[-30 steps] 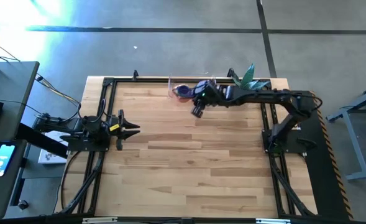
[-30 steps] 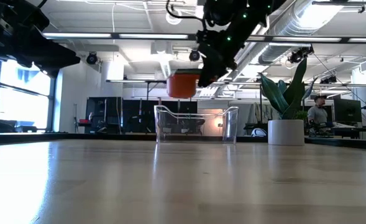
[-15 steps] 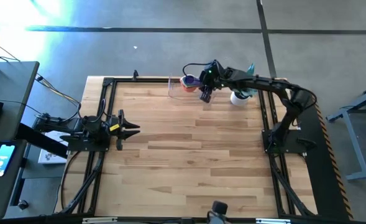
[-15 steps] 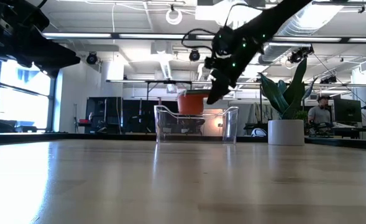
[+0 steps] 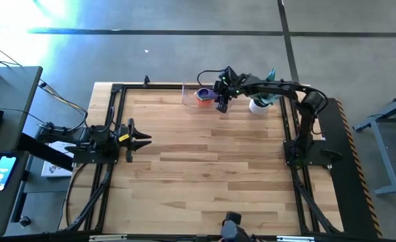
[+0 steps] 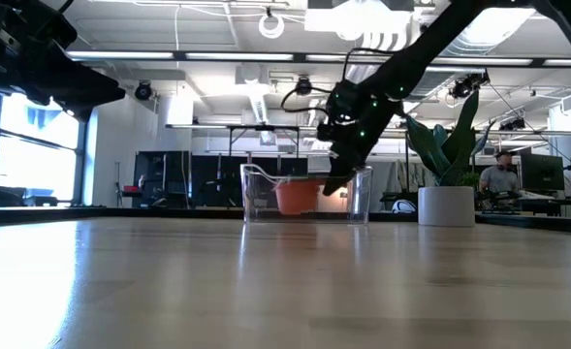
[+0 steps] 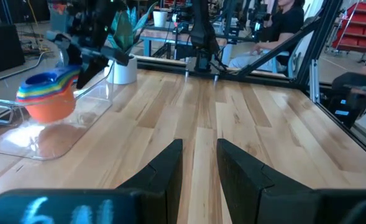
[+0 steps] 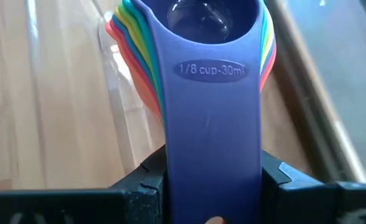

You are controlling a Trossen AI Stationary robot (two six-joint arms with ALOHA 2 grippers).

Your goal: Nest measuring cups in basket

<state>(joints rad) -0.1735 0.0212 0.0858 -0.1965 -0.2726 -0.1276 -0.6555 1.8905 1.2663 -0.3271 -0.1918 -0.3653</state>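
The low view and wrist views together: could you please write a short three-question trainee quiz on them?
1. True or false: the right gripper is shut on the handles of the nested stack of coloured plastic measuring cups.
2. Where does that stack hang? A) inside the clear rectangular plastic basket B) by the white plant pot
3. What size is printed on the top handle?

Key: 1 true; 2 A; 3 1/8 cup, 30 ml.

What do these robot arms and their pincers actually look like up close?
Both arms are dark, nearly black, jointed tubes with black cables running along them. The left gripper ends in two pointed dark fingers and has a small yellow mark behind them. The right gripper is equally dark and shows tiny green lights on its wrist. Its fingers are blocky, matte black.
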